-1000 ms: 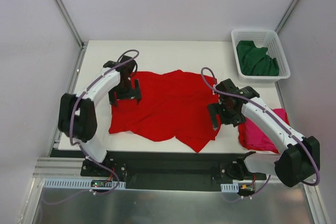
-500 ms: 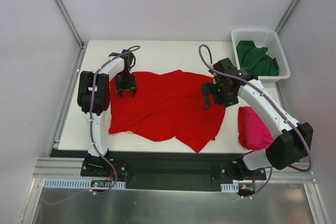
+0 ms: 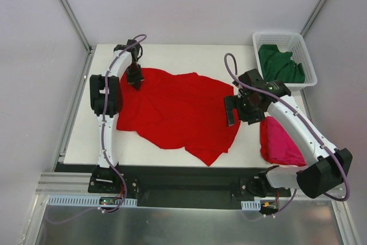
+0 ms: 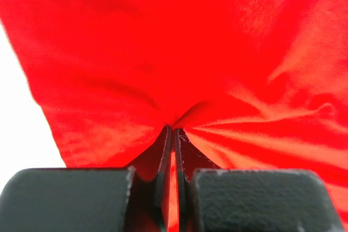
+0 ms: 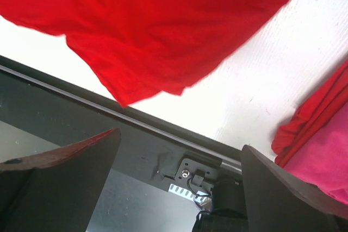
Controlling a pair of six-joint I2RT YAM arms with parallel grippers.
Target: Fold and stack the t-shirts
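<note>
Cloth of red t-shirt (image 4: 179, 52) sits pinched inside left gripper (image 4: 173, 133).

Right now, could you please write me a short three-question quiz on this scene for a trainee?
1. True or false: the left gripper is shut on the red t-shirt.
2. Fill the gap: the right gripper hangs ____ and holds nothing.
3. Where does the dark green t-shirt lie? A: in the left gripper. B: in the white basket. C: under the red t-shirt.

Key: 1 true; 2 open; 3 B.
</note>
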